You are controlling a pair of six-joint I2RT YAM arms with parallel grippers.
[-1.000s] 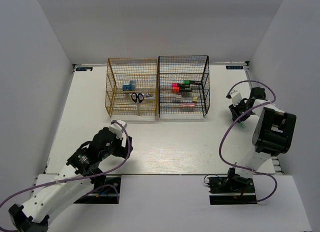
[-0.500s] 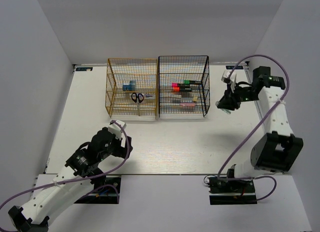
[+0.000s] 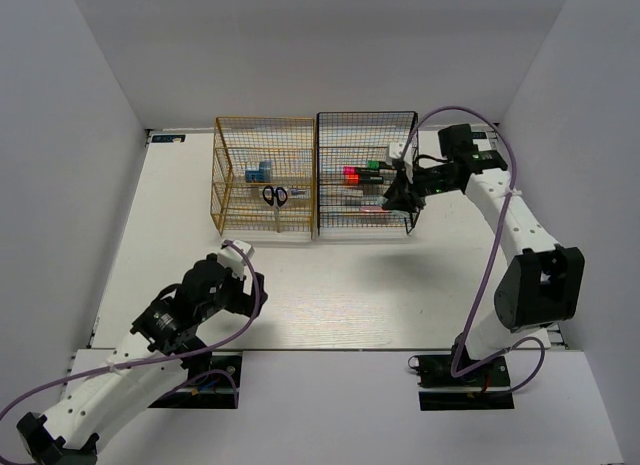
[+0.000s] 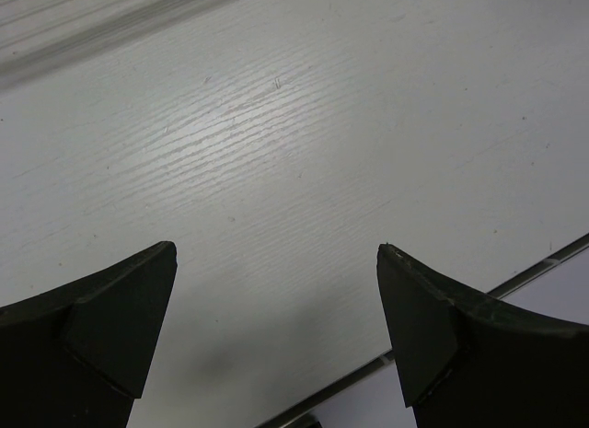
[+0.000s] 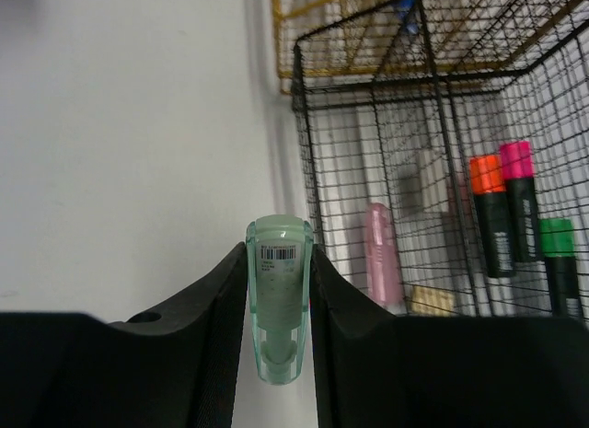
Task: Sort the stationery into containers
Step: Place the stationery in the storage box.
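The right gripper [image 5: 278, 294] is seen clamped on a small pale-green translucent piece [image 5: 279, 262] with a barcode label, which is held upright between the two fingers; a second ago it is shown near the right edge of the table [image 3: 330, 285], well apart from the racks, and now it is brought just beside the right wall of the black rack [image 3: 335, 145]; the piece is thus judged to be on its way into that rack, where the orange, pink and green highlighters [image 5: 488, 230], a pink piece [image 5: 379, 253] and a beige piece [image 5: 431, 300] are already lodged; no release is made yet; the left gripper [image 4: 276, 336] is held wide open over bare table, with nothing between its jaws, unmoved over the same second; the scissors [image 3: 275, 196] and the blue tub [image 3: 258, 171] are lodged in the golden-yellow rack [image 3: 228, 155].
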